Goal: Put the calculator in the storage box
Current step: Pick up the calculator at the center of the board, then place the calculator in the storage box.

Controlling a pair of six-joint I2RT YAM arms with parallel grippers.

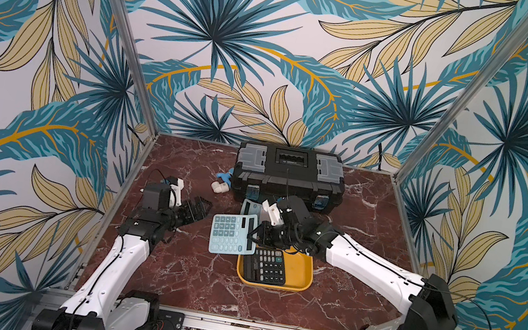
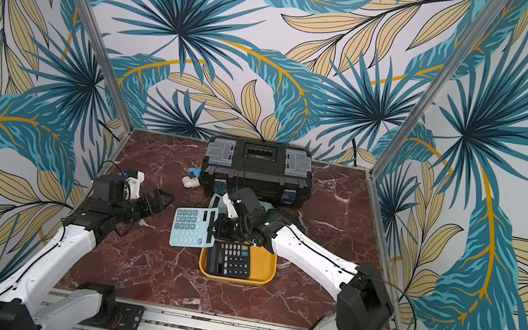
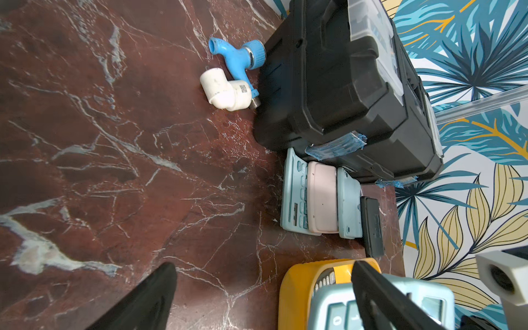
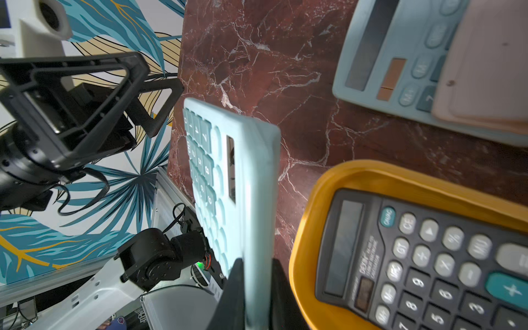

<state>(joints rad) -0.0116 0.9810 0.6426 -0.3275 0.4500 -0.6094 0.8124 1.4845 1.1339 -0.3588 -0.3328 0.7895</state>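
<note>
Right gripper point(image 4: 256, 280) clamps one edge of a light-blue calculator point(image 4: 245, 177), held tilted just beside the yellow storage box point(image 4: 303, 257), not inside. One black calculator point(image 4: 428, 257) lies in it, keys reading "ON/AC", "CE", "GT", "MU". Left gripper point(image 1: 201, 209) gapes empty nearby. Four more calculators point(image 3: 323, 200) line the black toolbox point(image 1: 289, 177).

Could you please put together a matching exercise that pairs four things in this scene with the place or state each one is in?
Things:
1. light blue calculator
2. black calculator
3. blue tap
4. left gripper

Places or states:
A. lying in the yellow storage box
B. open, holding nothing
C. on the table beside the black toolbox
D. clamped by the right gripper

Pairs: 1-D, 2-A, 3-C, 4-B
</note>
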